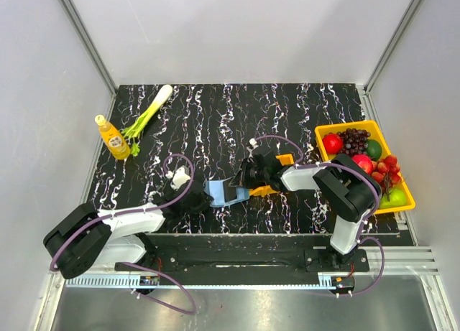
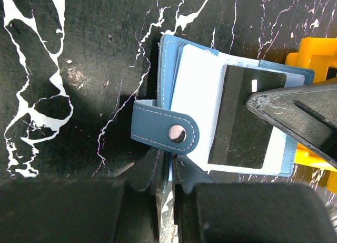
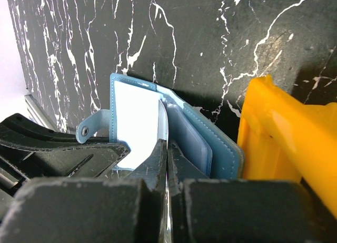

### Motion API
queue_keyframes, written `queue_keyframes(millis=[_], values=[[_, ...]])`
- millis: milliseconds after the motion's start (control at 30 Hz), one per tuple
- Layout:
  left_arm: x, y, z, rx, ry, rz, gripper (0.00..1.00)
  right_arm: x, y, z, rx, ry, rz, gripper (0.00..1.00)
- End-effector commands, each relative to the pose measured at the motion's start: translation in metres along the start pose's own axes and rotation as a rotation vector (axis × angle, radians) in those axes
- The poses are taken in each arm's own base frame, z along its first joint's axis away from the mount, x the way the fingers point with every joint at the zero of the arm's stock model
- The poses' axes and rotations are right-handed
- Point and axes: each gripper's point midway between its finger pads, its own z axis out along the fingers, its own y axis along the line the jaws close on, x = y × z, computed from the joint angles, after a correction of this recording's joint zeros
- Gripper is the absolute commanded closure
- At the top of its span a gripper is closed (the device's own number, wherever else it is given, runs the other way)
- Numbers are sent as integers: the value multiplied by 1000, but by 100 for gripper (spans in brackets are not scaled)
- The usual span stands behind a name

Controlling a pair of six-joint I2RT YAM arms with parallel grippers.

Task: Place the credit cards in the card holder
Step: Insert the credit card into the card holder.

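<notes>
The blue card holder lies open at the table's front middle, its pale inside facing up and its snap strap folded over. My left gripper is shut on the holder's near edge. My right gripper is shut on a credit card with a dark face. The card shows edge-on in the right wrist view. It rests against the holder's inner pockets. The right gripper's finger reaches in from the right. No other cards are in view.
A small orange tray sits right beside the holder, partly under my right arm. A yellow bin of fruit stands at the right edge. A yellow bottle and a green onion lie at the far left.
</notes>
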Motion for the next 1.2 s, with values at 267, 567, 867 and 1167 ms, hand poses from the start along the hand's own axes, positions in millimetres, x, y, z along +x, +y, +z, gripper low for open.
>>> queue_keyframes(millis=[267, 567, 867, 1167], values=[[7, 47, -4, -151, 8, 52, 94, -1, -59, -3, 283, -40, -50, 95], [6, 45, -4, -150, 4, 56, 93, 17, -51, 1, 202, 39, -47, 92], [6, 43, -3, -141, 7, 57, 89, 28, -36, 5, 154, 111, -58, 88], [6, 43, -3, -144, 6, 59, 90, 27, -6, 3, 45, 116, -50, 99]])
